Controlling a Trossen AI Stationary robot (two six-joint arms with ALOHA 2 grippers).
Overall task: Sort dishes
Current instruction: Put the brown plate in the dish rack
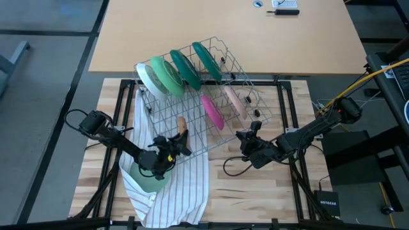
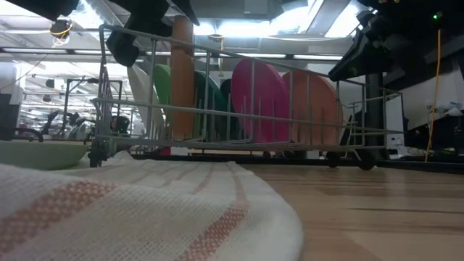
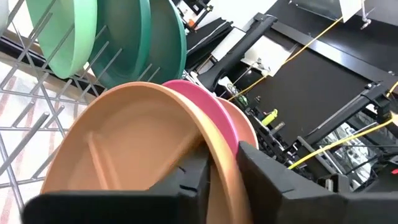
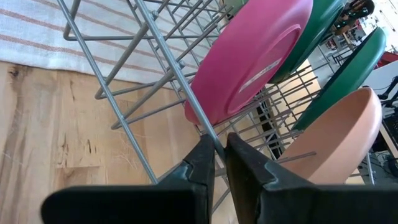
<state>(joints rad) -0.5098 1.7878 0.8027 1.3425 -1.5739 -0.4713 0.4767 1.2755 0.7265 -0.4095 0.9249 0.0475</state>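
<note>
From overhead, the wire rack [image 1: 198, 96] sits at the centre of the table, partly on the white striped cloth [image 1: 169, 185], and it carries dishes standing on edge: a white plate at its far-left end, a light green and two dark green plates [image 1: 185, 69] beside it, then a magenta plate [image 1: 212, 112] and a peach-pink plate [image 1: 232, 102] toward the rack's right side. The left gripper [image 1: 176, 144] is at the rack's near-left corner, and here the left wrist view tells what the overhead cannot: its fingers are clamped over the rim of a small brown-orange plate [image 3: 137, 149], which stands upright clear of the magenta one [image 3: 214, 112]. From above that plate shows only as a thin orange sliver [image 1: 182, 124] at the rack's near edge. A light green bowl [image 1: 148, 179] rests on the cloth in front of the rack, below the left arm. The right gripper [image 1: 248, 142] is at the rack's near-right edge; its wrist view shows the fingers pinched onto a wire of the rack [image 4: 186, 99], just beside the magenta plate [image 4: 255, 56]. The low view lines up the upright plates behind the rack wires, the brown-orange one [image 2: 182, 76] at left.
</note>
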